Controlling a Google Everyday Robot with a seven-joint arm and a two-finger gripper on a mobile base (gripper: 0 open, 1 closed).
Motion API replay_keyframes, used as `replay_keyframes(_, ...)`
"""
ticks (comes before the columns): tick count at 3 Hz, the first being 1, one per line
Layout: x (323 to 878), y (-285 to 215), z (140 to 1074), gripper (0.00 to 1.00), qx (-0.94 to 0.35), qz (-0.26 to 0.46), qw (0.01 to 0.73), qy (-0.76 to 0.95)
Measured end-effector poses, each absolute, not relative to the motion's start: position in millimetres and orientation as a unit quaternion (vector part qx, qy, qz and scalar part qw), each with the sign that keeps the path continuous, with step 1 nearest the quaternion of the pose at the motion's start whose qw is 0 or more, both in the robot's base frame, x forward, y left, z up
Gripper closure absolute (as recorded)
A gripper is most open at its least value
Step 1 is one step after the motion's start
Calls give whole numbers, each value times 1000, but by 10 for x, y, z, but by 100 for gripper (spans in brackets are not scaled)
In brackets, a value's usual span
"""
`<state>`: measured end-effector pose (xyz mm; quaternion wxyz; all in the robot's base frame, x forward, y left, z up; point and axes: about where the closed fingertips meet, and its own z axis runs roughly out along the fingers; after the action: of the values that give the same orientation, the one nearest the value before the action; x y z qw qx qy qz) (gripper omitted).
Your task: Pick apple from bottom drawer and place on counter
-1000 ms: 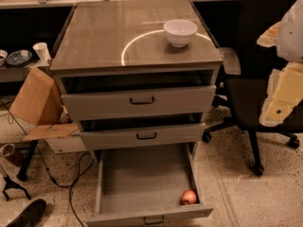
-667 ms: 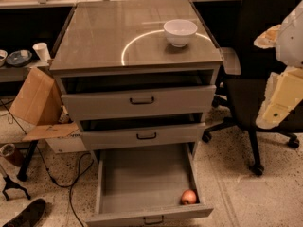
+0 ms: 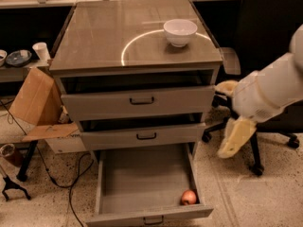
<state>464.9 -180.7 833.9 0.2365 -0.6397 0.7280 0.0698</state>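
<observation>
The apple (image 3: 188,197), small and reddish-orange, lies in the front right corner of the open bottom drawer (image 3: 142,178). The drawer is pulled far out of the grey cabinet. The counter (image 3: 109,37) is the glossy grey-brown cabinet top with a curved white ring of light. My gripper (image 3: 231,111) hangs in the air to the right of the cabinet, level with the two upper drawers. Its two cream fingers (image 3: 235,137) stand apart and hold nothing. It is well above and to the right of the apple.
A white bowl (image 3: 180,31) stands on the counter's right side. The two upper drawers (image 3: 137,100) are slightly ajar. A black office chair (image 3: 265,46) is behind my arm at the right. A cardboard box (image 3: 35,100) and cables lie on the floor at the left.
My arm and gripper have moved left and down, from the far right edge towards the cabinet's right side. The apple, bowl and drawers have not moved.
</observation>
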Motion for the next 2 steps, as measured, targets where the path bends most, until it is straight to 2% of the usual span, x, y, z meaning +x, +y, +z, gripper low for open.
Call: replay_keyframes(2, 4973, -1481, 6438, 0, -644, 140, 246, 711)
